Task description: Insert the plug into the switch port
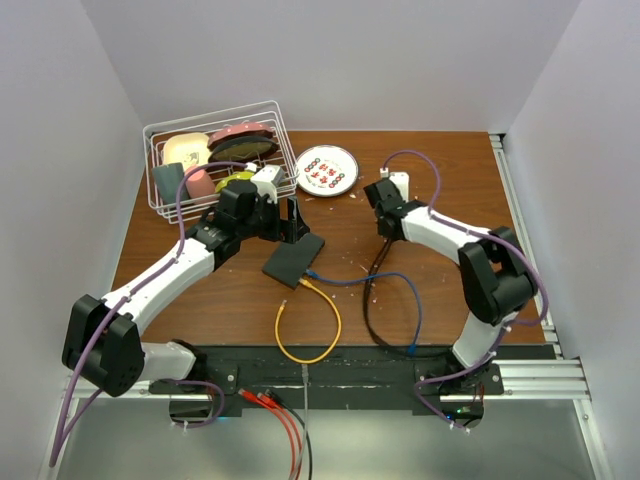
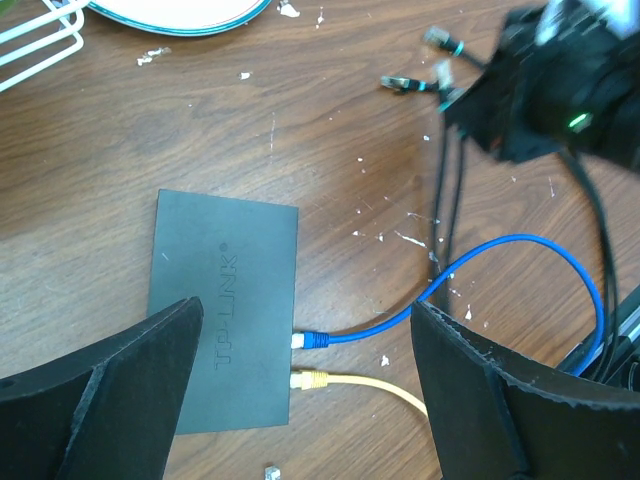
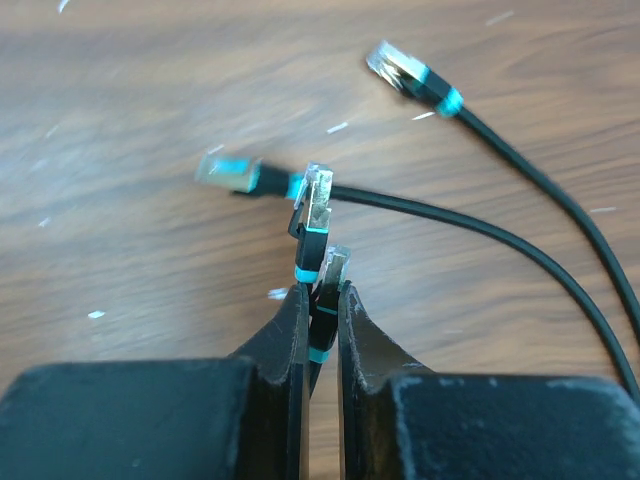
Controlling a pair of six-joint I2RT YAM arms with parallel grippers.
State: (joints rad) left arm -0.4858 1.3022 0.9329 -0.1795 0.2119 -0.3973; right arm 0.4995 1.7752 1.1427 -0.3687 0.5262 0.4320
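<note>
The black switch lies flat on the table. In the left wrist view, the switch has a blue plug and a yellow plug seated in its right edge; the switch port openings themselves do not show. My left gripper hangs open above that edge, holding nothing. My right gripper is shut on a black plug with teal bands. A second black plug stands right against it. My right gripper is right of the switch.
A white wire basket of items stands at the back left, with a round plate beside it. Two loose black plugs lie on the table. Yellow, blue and black cables loop over the front.
</note>
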